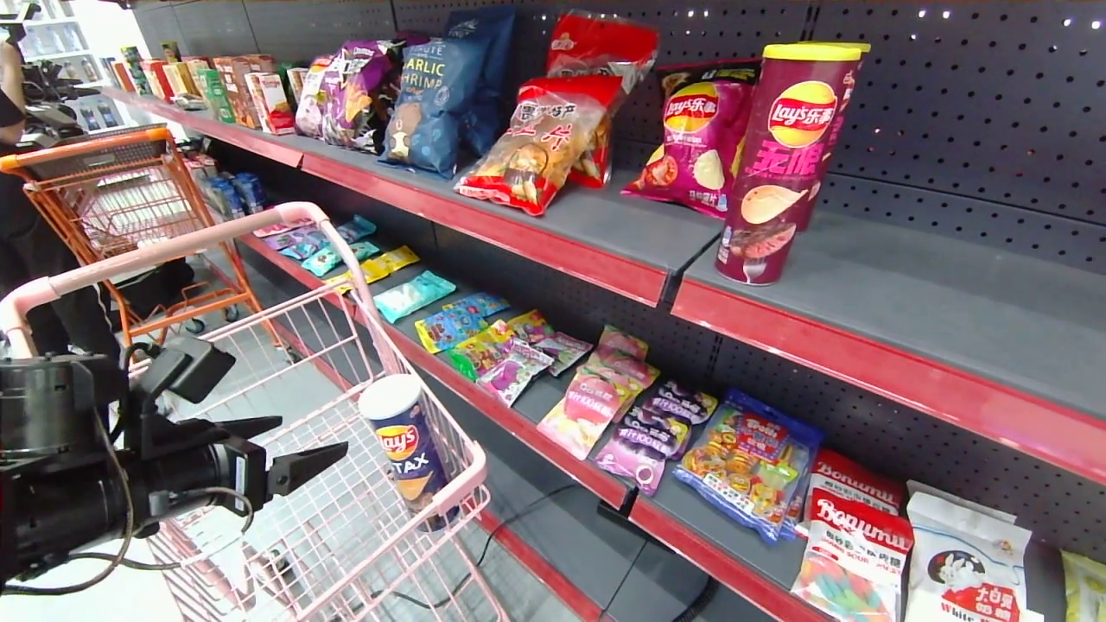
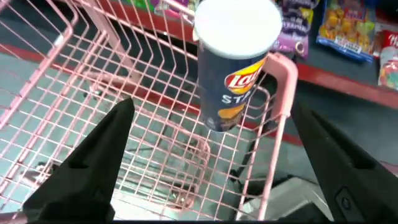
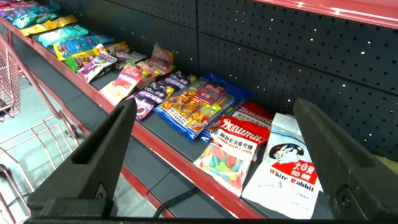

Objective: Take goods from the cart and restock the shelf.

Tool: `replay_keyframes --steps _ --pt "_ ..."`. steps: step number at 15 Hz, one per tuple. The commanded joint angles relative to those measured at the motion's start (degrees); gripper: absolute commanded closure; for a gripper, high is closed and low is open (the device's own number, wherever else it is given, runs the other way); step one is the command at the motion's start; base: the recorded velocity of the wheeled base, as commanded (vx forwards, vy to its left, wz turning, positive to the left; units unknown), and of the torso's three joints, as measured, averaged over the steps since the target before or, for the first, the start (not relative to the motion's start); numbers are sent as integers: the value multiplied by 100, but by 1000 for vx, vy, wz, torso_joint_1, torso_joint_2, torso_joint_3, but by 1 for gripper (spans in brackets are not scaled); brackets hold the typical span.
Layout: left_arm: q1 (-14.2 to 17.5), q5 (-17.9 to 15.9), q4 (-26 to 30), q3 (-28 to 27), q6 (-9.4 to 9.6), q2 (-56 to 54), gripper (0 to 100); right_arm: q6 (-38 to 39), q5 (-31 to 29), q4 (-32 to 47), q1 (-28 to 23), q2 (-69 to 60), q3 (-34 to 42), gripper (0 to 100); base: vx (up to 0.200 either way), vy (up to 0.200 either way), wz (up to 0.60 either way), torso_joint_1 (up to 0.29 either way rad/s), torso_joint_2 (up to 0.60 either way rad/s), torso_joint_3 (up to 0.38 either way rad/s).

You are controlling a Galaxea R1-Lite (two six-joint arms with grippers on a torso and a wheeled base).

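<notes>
Pink cart (image 1: 471,480), blue chips can (image 1: 406,442) upright in its corner by the shelf (image 1: 562,238).
The left gripper (image 1: 315,438) and the right gripper (image 3: 211,162) gape wide, empty.

Pink cart rim (image 1: 464,485) hides base of blue can (image 1: 404,441); yellow packet (image 1: 1087,589) cropped at edge.

cart (image 1: 173,246): pink coated metal wire, smooth
can (image 1: 408,449): glossy printed tube, matt white lid
shelf (image 1: 907,289): matt grey metal, glossy red edge
bags (image 1: 536,142): shiny plastic film
</notes>
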State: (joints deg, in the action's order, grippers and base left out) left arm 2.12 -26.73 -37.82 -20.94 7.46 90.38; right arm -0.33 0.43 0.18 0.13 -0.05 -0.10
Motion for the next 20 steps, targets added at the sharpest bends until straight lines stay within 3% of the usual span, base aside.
replay_keyframes --steps 1,5,10,17,20 --pt "8 2 -165 -33 10 603 0 -2 1 -1 4 5 1 0 0 0 0 0 0 0" --pt "-71 37 -1263 -41 10 1395 0 -2 1 -1 4 5 1 0 0 0 0 0 0 0" --pt "-572 19 -1325 -15 -87 1438 0 -2 1 -1 4 5 1 0 0 0 0 0 0 0" --pt "-801 54 -1413 -367 -131 1895 0 -2 1 -1 4 5 1 0 0 0 0 0 0 0" --pt "-871 133 -1852 -498 -131 2238 0 -11 1 -1 4 5 1 0 0 0 0 0 0 0"
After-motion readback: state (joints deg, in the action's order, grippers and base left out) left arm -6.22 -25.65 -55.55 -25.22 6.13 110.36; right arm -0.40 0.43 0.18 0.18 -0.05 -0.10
